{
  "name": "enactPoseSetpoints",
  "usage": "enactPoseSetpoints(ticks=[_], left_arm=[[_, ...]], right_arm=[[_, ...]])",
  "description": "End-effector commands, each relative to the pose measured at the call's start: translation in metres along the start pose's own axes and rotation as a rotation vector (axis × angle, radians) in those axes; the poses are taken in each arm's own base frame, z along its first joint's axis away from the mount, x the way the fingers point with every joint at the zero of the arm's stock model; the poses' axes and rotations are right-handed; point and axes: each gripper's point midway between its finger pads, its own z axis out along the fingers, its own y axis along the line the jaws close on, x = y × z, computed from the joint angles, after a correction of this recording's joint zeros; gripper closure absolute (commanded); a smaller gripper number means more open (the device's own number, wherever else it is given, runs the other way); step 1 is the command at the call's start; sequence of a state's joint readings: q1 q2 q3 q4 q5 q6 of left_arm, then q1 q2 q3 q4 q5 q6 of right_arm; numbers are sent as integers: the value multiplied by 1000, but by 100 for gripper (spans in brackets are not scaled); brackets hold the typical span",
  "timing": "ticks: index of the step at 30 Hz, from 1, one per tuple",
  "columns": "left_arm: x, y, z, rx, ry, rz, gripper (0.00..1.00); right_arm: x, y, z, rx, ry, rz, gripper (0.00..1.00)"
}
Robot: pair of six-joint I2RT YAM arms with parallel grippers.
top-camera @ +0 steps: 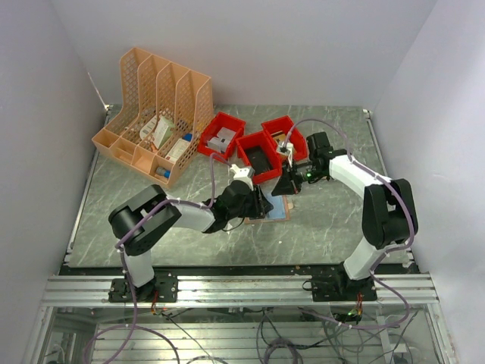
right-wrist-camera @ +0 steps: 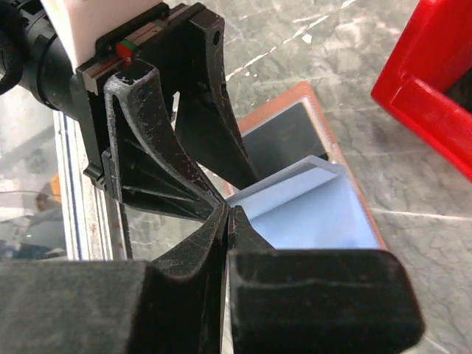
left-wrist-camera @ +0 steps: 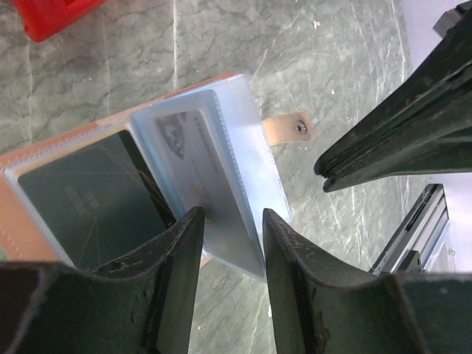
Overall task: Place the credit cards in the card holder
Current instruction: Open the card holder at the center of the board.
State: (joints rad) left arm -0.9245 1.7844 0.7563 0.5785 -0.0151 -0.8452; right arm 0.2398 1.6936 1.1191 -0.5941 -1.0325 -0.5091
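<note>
1. The left gripper [left-wrist-camera: 232,215] stands with its two black fingers apart. A clear plastic sleeve leaf [left-wrist-camera: 236,184] runs aslant through the gap between them. I cannot tell whether either finger presses on it, and it does not look clamped.
2. Just past those fingertips lies the small, flat, salmon-pink soft card holder [left-wrist-camera: 11,221], opened out on the table. To the left of the fingers a dark green card [left-wrist-camera: 88,199] sits in the flat sleeve. A pale card with a faint printed figure [left-wrist-camera: 184,144] sits in the raised leaf. By my reading, at least two cards are already pocketed.
3. Right of the left gripper, and a little beyond it, the right gripper [right-wrist-camera: 227,214] has its jaws pinched together. Its tips are near the edge of the pale blue sleeves. Nothing shows between them, so it seems to be hovering clear of the leaves, not carrying a card.
4. Farther out, the holder's pink strap with a round metal snap [left-wrist-camera: 291,129] lies loose on the green marbled table [left-wrist-camera: 332,59]. The holder is not yet folded or fastened.
5. Farthest from both tools are the red plastic bins [top-camera: 254,148] and the orange lattice file rack [top-camera: 155,106]. No loose card is visible on the table. Whether any card waits in a bin is too small to tell, so the task looks well along, perhaps near its end.
</note>
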Motion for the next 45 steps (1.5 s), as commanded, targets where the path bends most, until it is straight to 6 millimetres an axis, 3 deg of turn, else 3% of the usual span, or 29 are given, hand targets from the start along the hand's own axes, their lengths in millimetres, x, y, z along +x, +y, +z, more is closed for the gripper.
enactPoseSetpoints(ticks=[1,11,19,29,32,42,45], left_arm=[[9,15,4,-38,36,7,53],[4,8,-6,14,5,30,46],[-2,14,-17,-8,-25,39,36],[-21,31,-43,-156,-49,61,41],[-24,23,-48,-123,-66,36,45],[-4,19,-32,-35,-37,-65,48],[-2,20,-31,-32,-34,-75,48]], right_arm=[[16,1,10,-62,23,76,100],[60,-38,28,92,180,207,100],[86,-46,41,105,273,246,100],[87,-47,42,107,274,241,100],[87,-47,42,102,274,244,100],[67,-31,42,33,201,202,97],[68,-33,42,46,207,204,96]])
